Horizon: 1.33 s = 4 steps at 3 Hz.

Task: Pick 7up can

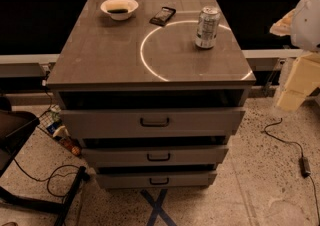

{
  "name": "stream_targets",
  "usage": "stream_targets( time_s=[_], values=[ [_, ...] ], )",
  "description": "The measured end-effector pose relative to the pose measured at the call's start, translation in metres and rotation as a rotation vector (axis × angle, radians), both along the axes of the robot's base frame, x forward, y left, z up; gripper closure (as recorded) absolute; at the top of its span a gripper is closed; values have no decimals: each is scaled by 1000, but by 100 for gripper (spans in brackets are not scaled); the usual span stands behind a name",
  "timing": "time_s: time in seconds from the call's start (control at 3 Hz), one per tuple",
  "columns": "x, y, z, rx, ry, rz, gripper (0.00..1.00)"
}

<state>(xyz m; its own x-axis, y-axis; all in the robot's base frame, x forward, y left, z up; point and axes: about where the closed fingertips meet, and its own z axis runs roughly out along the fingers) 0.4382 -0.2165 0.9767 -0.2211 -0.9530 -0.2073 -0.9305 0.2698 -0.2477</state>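
Observation:
The 7up can (pixel 207 27) is a silver-grey drink can with faint green print. It stands upright on the back right part of the grey cabinet top (pixel 100 60), on a bright ring of light. My gripper (pixel 292 87), cream-coloured under a white arm, is at the right edge of the view. It is off the cabinet's right side, higher than the can, well apart from it, and holds nothing that I can see.
A white bowl (pixel 119 7) with a dark item in it sits at the back left of the top. A dark flat packet (pixel 162 16) lies between bowl and can. Three drawers (pixel 154 121) are below. A cable and adapter (pixel 304 165) lie on the floor at right, and a chair base (pixel 30 190) at left.

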Motion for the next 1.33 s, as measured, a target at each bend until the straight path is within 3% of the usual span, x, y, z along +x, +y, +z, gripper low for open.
stream_targets(
  time_s=[0.33,0.67,1.0,1.33],
  values=[
    [0,0,0,0,0,0,0],
    [17,-5,1,101,-39,-52,0],
    [60,-16,-3,319,-125,-115,0],
    [105,-15,-3,540,-238,-128,0]
  ],
)
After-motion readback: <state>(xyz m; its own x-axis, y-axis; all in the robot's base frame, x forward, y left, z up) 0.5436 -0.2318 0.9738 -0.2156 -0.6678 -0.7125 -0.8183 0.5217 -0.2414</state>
